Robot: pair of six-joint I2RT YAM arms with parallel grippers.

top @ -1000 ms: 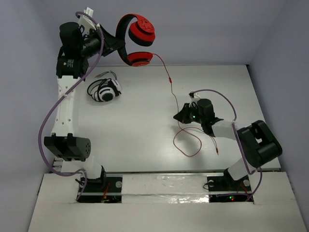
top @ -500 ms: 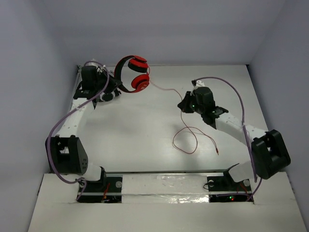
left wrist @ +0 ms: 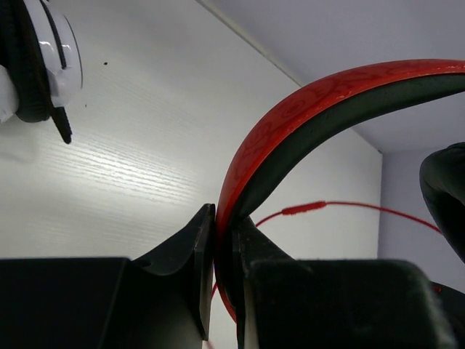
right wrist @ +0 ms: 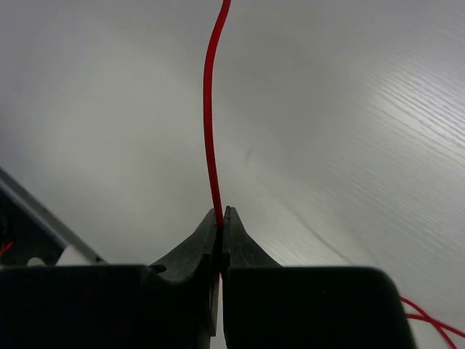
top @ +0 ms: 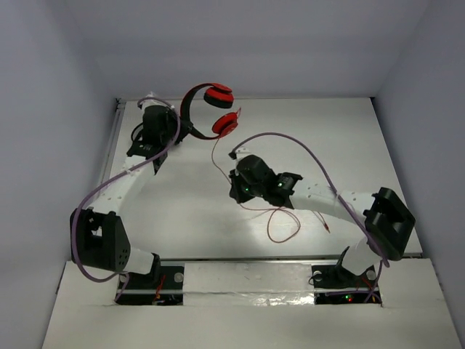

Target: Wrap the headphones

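Observation:
The red headphones [top: 216, 109] hang in the air over the table's far left. My left gripper [top: 180, 129] is shut on their black-lined headband [left wrist: 327, 94], seen close in the left wrist view [left wrist: 221, 218]. The thin red cable [top: 213, 155] drops from the lower earcup [top: 227, 123] to my right gripper [top: 234, 190], which is shut on it mid-table. In the right wrist view the cable [right wrist: 209, 109] rises straight from the closed fingertips [right wrist: 221, 214]. The rest of the cable lies in loose loops [top: 283, 225] on the table, with its plug end [top: 328, 230] near the front.
Black-and-white headphones [left wrist: 36, 65] lie on the table at the far left, under my left arm. Grey walls close the table at the back and sides. The table's white front edge [top: 247, 259] runs just past the cable loops.
My right gripper has moved left and nearer with the cable, drawing it under the headphones. My left gripper has lowered the headphones.

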